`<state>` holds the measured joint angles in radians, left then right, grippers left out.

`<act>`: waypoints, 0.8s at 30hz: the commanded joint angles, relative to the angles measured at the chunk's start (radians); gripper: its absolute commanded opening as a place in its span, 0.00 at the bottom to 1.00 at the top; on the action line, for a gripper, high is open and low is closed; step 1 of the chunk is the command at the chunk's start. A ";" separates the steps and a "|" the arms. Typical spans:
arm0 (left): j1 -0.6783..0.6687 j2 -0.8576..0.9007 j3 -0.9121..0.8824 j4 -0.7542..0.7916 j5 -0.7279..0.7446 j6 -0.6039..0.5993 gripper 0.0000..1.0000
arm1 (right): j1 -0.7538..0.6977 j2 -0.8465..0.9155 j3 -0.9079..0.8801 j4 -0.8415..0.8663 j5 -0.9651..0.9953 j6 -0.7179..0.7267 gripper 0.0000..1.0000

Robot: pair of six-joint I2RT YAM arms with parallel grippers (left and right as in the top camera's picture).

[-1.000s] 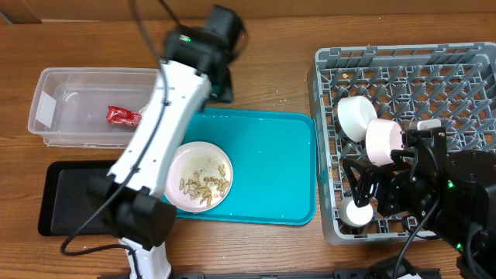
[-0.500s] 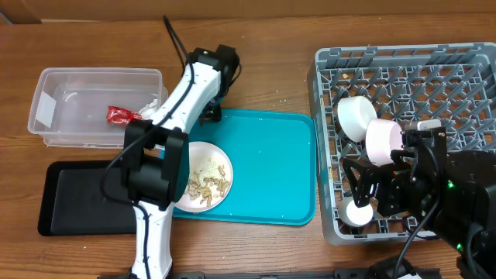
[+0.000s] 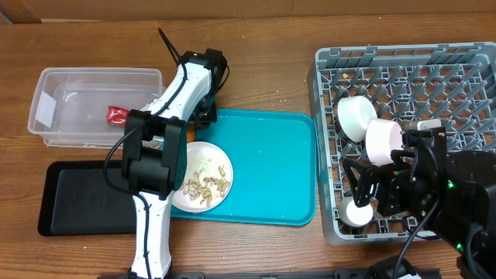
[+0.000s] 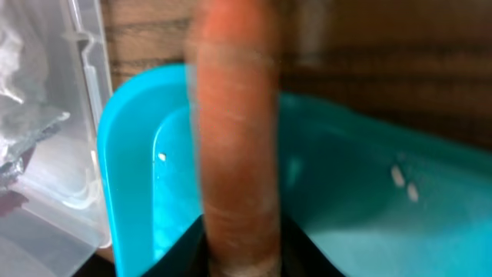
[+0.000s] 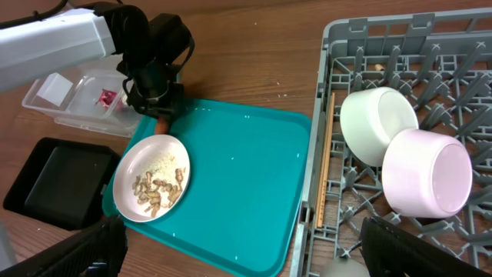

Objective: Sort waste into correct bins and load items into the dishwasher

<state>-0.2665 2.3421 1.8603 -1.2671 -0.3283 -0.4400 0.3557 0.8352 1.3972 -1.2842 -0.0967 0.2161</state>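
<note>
Left gripper [image 3: 204,118] at the teal tray's [image 3: 271,170] back-left corner
It grasped the carrot [image 4: 234,154]; the right gripper [image 5: 246,258] hung spread wide over the rack [image 3: 465,77].

The white left arm [image 3: 182,91] is made of long smooth links joined by rounded black housings [image 3: 155,163]; a thin black cable [image 3: 168,45] is seen beside its black, blocky left gripper [image 5: 161,111]. The right arm [image 3: 465,194] is cased wholly in black, and a small green light [image 3: 448,184] and a pale label [image 3: 425,124] are carried on it. Of the right gripper [image 5: 246,248] two dark matte fingers [image 5: 77,252] are shown.
</note>
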 commanded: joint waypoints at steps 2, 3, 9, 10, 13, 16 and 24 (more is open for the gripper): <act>-0.004 0.011 0.005 -0.032 0.060 0.016 0.20 | 0.002 -0.006 0.014 0.002 0.006 0.005 1.00; -0.002 0.000 0.010 -0.042 0.059 0.008 0.20 | 0.002 -0.006 0.014 0.002 0.006 0.005 1.00; 0.005 -0.128 0.070 -0.097 0.060 -0.059 0.17 | 0.002 -0.006 0.014 0.002 0.006 0.005 1.00; 0.005 -0.191 0.075 -0.093 0.060 -0.076 0.17 | 0.002 -0.006 0.014 0.002 0.006 0.005 1.00; 0.005 -0.302 0.076 -0.090 0.058 -0.084 0.18 | 0.002 -0.006 0.014 0.002 0.006 0.005 1.00; 0.005 -0.404 0.076 -0.112 0.051 -0.099 0.17 | 0.002 -0.006 0.014 0.002 0.006 0.005 1.00; 0.006 -0.629 0.072 -0.424 -0.018 -0.316 0.15 | 0.002 -0.006 0.014 0.002 0.006 0.005 1.00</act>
<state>-0.2665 1.7760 1.9270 -1.6012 -0.2947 -0.6147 0.3561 0.8349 1.3972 -1.2846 -0.0971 0.2161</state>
